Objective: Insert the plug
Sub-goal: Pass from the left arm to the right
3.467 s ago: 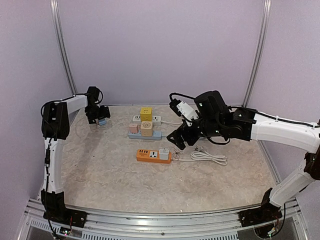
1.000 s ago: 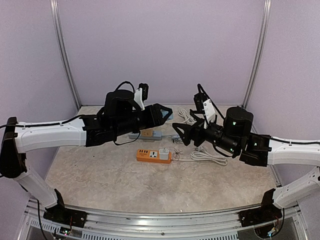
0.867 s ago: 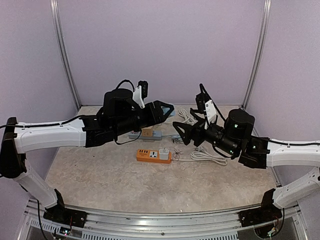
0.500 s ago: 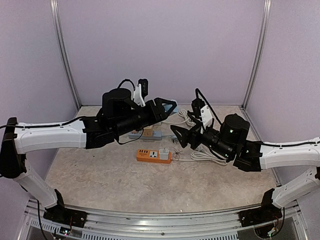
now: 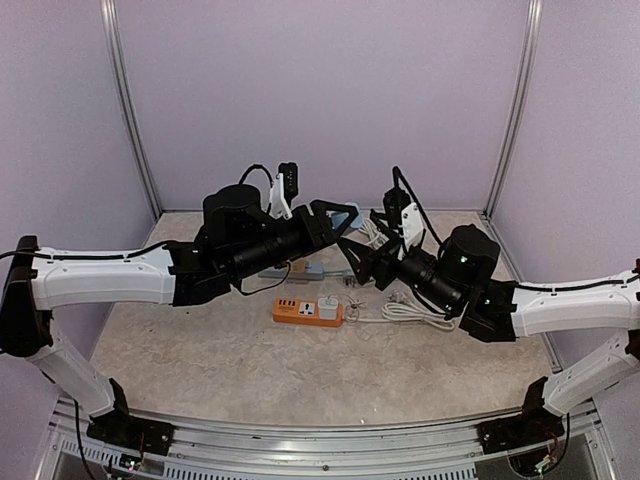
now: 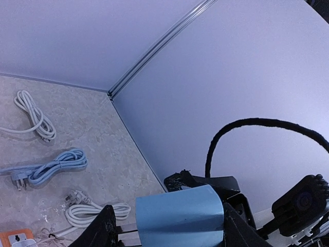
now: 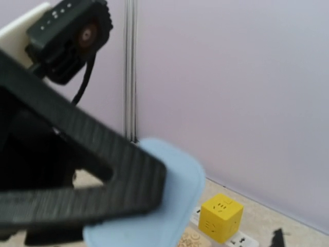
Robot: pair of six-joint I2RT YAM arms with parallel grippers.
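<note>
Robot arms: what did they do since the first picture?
The left arm swung from the left wall to the middle, lifting the blue block in its left hand. The right arm rose a little and turned its open right hand to face it. The orange power strip and white cable stayed put.

Beige marbled table [image 5: 200, 340] carries an orange power strip [image 5: 307, 311], nearward of the left gripper [image 5: 343, 218], and a coiled white cable [image 5: 415, 314], nearward and right of that gripper.
</note>
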